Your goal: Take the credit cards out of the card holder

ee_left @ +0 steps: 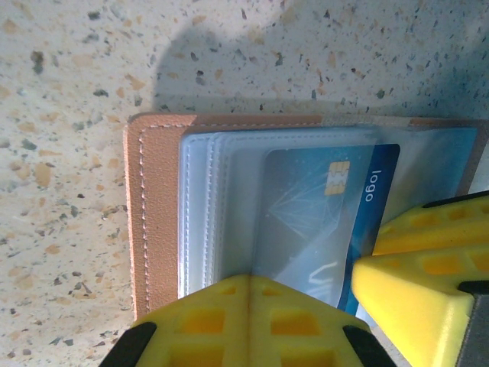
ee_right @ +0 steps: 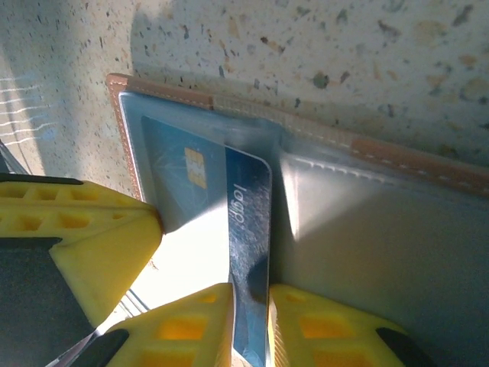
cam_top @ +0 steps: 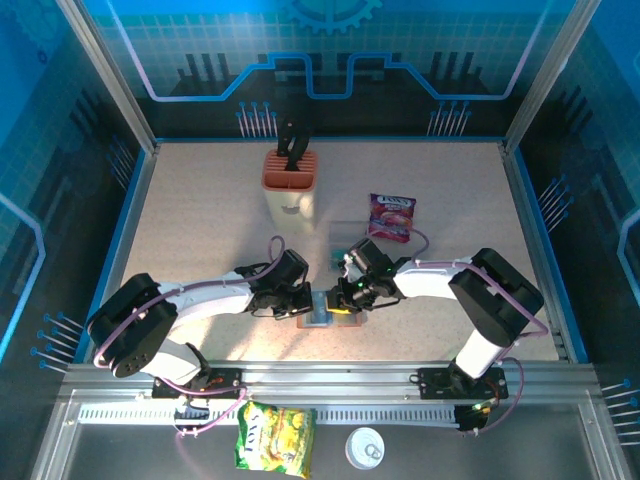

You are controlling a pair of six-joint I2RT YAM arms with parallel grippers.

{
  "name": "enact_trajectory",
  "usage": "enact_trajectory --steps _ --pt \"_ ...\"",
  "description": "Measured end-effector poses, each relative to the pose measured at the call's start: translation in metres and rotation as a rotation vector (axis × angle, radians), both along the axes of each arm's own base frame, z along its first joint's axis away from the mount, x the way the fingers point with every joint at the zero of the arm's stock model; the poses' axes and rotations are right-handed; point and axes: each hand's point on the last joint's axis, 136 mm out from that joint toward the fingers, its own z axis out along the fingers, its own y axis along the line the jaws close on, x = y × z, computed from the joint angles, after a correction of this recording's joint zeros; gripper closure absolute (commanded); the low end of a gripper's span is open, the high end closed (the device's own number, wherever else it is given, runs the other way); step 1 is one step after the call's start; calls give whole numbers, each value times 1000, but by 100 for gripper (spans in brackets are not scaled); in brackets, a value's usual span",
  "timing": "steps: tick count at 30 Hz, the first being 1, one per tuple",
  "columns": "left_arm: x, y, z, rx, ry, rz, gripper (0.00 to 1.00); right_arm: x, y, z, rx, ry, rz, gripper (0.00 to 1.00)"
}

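Observation:
The card holder (ee_left: 157, 214) lies open on the speckled table, brown outside with clear pockets inside; from above it sits between the two grippers (cam_top: 322, 318). A blue credit card (ee_left: 321, 206) with a chip and the word "logo" sticks partway out of a pocket. My left gripper (ee_left: 248, 302) is shut, its yellow tips pressed onto the pocket side of the holder (ee_right: 397, 157). My right gripper (ee_right: 250, 298) is closing on the free edge of the credit card (ee_right: 248, 222), which stands on edge between the fingers. From above, the left gripper (cam_top: 308, 302) and right gripper (cam_top: 345, 297) meet over the holder.
An orange-topped knife block (cam_top: 290, 180) stands at the back. A purple snack packet (cam_top: 392, 215) and a clear tray (cam_top: 347, 238) lie just behind the right gripper. A yellow snack packet (cam_top: 275, 438) and a white lid (cam_top: 365, 448) rest in front of the rail.

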Motion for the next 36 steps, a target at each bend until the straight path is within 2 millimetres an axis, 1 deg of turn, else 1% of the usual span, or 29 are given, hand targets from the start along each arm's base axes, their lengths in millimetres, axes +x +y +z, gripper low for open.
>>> enact_trajectory --steps 9,15,22,27,31,36 --pt "0 0 0 0 0 0 96 0 0 -1 27 13 -17 88" --pt "0 0 0 0 0 1 96 1 -3 5 28 -4 -19 90" --pt "0 0 0 0 0 1 96 1 -15 13 7 -24 -19 91" --pt "0 0 0 0 0 1 96 3 -27 18 -22 -39 -28 92" --pt "0 0 0 0 0 1 95 3 -33 25 -30 -57 -29 92" --pt "0 0 0 0 0 1 92 1 -36 33 -34 -85 -13 96"
